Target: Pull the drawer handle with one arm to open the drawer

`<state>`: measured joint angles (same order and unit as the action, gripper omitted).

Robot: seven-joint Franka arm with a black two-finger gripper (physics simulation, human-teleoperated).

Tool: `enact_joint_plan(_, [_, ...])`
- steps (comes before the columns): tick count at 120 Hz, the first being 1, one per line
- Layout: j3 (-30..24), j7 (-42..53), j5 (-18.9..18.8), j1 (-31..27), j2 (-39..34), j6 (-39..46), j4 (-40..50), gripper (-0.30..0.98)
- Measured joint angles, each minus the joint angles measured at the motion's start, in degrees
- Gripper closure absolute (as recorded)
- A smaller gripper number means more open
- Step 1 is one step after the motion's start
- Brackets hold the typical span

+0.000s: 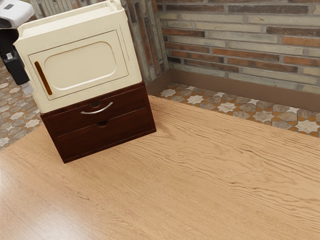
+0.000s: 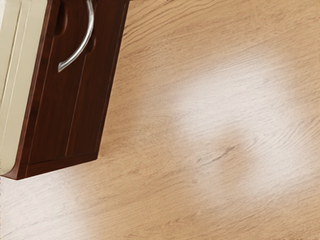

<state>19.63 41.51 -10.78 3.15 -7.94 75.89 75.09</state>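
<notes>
In the exterior view my gripper (image 1: 25, 89) hangs near the cream box (image 1: 80, 64); open or closed, I can't tell. The handle (image 1: 95, 112) fronts the shut upper drawer (image 1: 70, 121). In the wrist view it's ungripped: still to reach, I judge, then grasp.

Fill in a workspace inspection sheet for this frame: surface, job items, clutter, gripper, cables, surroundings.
Surface: wooden table, pale grain, glare patches.
Job's things: dark drawer unit; curved silver handle on its upper drawer; both drawers look shut.
Clutter: cream cabinet stacked on the drawer unit.
Gripper: gripper at the cream cabinet's side, off the handle; contact with the cabinet can't be judged.
Cables: nothing seen.
Surroundings: multicoloured brick wall, brown baseboard, star-patterned floor.
</notes>
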Motion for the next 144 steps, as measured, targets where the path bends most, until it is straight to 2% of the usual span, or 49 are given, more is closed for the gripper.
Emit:
enact_joint_plan(26, [-0.1, 2.3, 0.4, 0.4, 0.2, 0.5, -1.5, 0.0])
enact_joint_plan(40, [0.3, 3.1, 1.9, 0.6, 4.2, 1.5, -2.4, 0.0])
enact_joint_plan(60, [0.3, 4.1, 2.6, 0.3, 5.4, 2.6, -2.3, 0.0])
enact_joint_plan(81, [-2.4, 6.0, 2.4, -2.3, 5.7, 4.1, -1.5, 0.0])
enact_joint_plan(118, [-2.2, 9.5, -1.1, -1.5, 4.7, 14.3, 11.8, 0.0])
enact_joint_plan(144, [-2.2, 11.1, -3.6, -2.0, 5.2, 22.0, 17.7, 0.0])
